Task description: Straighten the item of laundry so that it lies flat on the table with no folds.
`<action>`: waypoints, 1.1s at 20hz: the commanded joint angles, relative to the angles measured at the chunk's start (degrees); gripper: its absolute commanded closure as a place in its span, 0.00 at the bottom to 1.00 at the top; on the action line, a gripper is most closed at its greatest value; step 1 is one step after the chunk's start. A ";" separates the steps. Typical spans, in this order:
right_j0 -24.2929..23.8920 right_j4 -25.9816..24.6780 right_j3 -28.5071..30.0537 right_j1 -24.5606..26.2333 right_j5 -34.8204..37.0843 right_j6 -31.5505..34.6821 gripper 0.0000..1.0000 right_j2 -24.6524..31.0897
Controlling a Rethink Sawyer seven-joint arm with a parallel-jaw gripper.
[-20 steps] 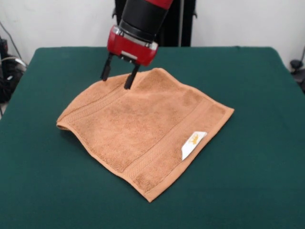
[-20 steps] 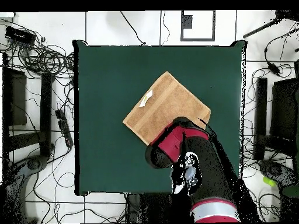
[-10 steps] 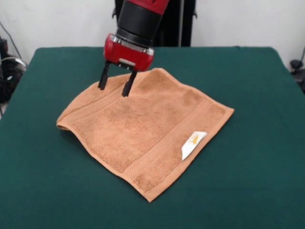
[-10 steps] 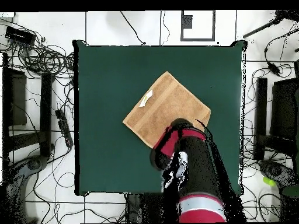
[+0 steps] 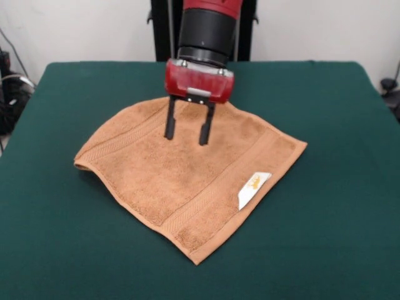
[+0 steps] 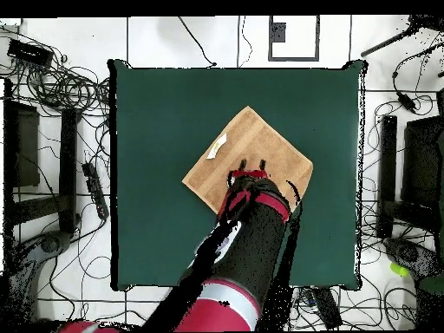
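The orange-tan towel [image 5: 187, 169] lies spread as a diamond in the middle of the dark green table [image 5: 337, 237], with its white label [image 5: 253, 189] near its right corner. Its left corner is slightly raised and curled. It also shows in the overhead view [image 6: 251, 147]. My gripper [image 5: 186, 135] hangs open just above the towel's far middle part, its two black fingers [image 5: 169, 122] pointing down and holding nothing. In the overhead view the gripper [image 6: 251, 163] is over the towel's middle and the arm covers the towel's near part.
The table's edges are far from the towel on all sides. The robot's black pedestal [image 5: 164, 31] stands behind the table's far edge. Cables and dark equipment [image 6: 52, 130] lie on the floor around the table.
My gripper has moved from the towel's far left edge towards its middle, to the right and nearer the camera in the front view. The towel has not moved.
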 commanded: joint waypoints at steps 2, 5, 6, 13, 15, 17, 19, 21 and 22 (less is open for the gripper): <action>-1.29 14.91 -0.79 7.51 -14.80 -6.92 0.00 -7.02; -2.19 11.16 -1.96 8.01 -12.59 -6.33 0.00 -5.45; -3.19 10.13 -2.91 8.80 -12.85 -6.22 0.00 -4.45; -9.67 -5.38 -9.25 11.57 -5.36 -1.33 0.00 3.49; -10.22 -7.57 -9.49 11.50 -4.53 -0.10 0.00 4.58; -9.64 -4.26 -9.94 13.15 -5.66 -2.05 0.00 2.82; -9.03 -1.42 -10.42 14.95 -7.30 -3.86 0.00 1.57; -8.53 1.31 -10.40 16.02 -8.84 -5.03 0.00 0.46; -8.28 1.95 -10.15 16.04 -9.40 -5.14 0.00 0.19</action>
